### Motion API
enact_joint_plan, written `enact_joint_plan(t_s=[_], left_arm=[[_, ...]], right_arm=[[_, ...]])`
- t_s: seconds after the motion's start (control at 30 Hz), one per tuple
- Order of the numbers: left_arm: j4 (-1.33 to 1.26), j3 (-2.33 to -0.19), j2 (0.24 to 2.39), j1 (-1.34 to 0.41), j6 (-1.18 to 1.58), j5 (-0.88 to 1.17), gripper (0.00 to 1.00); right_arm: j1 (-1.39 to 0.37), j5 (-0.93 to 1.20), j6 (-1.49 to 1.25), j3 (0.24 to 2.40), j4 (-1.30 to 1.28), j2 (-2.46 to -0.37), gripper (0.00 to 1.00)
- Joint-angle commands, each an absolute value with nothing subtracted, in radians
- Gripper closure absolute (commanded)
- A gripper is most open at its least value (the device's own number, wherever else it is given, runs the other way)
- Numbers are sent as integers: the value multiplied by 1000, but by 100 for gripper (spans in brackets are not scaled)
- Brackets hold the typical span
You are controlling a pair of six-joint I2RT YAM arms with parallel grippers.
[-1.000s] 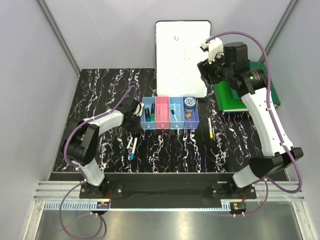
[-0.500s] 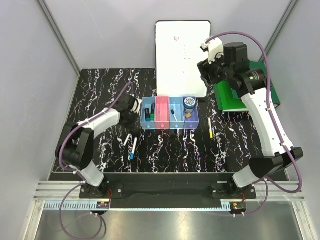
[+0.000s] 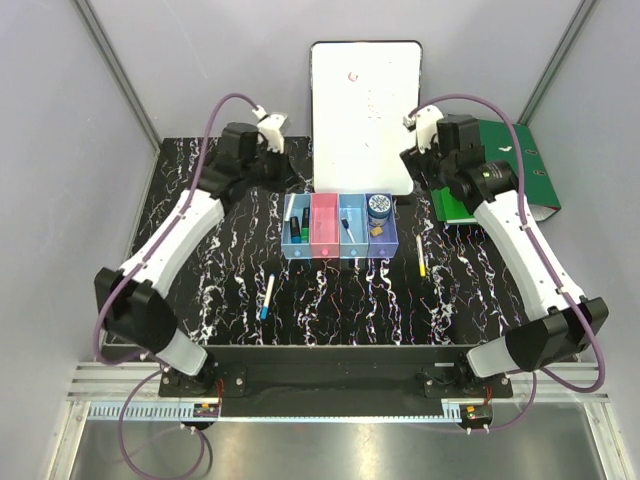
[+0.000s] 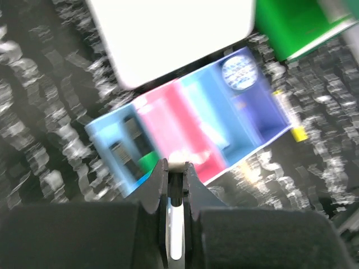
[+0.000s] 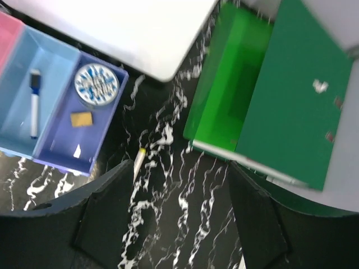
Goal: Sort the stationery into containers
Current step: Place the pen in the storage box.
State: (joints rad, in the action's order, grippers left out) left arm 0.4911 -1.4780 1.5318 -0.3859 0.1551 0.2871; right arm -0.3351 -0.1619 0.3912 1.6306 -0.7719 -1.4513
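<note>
On a black desk veined with white (image 3: 200,210), a large white board (image 3: 365,100) lies at the far edge with a green binder (image 3: 505,180) to its right. Just in front of the board stands a row of four joined translucent plastic bins (image 3: 325,232): light blue, pink, light blue and purple-blue, left to right. The left arm (image 3: 190,225) reaches behind and left of that row. The left jaws are pressed together on a slim white pen (image 4: 175,238), whose long axis runs straight out between them. In the blurred left wrist view the pen's tip points at the near wall where the leftmost bin meets the pink one, so the row lies ahead of and below the jaws. The colour of the pen's end cannot be told. The third bin already holds a white pen with a dark end (image 3: 349,230), so it looks the likely home, and only low bin walls lie between. The right arm (image 3: 520,240) hovers beside the binder, the right jaws spread wide on nothing. A yellow-ended white pen (image 5: 138,161) lies loose just ahead of them, right of the row, its long axis running near to far. A blue-ended white pen (image 3: 267,297) lies in front of the row, nearer the left arm. A green-black marker (image 3: 296,228) sits in the leftmost bin. A round blue tub and a tiny tan block (image 3: 378,230) sit in the purple-blue bin.
</note>
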Motion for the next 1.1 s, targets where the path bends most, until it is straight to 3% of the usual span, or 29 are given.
enact_joint_plan(t_s=[0.0,0.17,0.5,1.07], left_arm=[[332,-1545,1683,-451,299,417,100],[207,-1617,1843,-491,391,452,100],[109,-1735,2022,-508,512,427,100],[72,-1752,2163,-554,548,356,100]], right_arm=[[-269,-224,247,1469,-710,-1394,25],[-186,-85,157,1318,-716,-1399,25],[-179,146,161,1161,-614,-1496,25],[-124,161,138,1135,-469,-1727,26]])
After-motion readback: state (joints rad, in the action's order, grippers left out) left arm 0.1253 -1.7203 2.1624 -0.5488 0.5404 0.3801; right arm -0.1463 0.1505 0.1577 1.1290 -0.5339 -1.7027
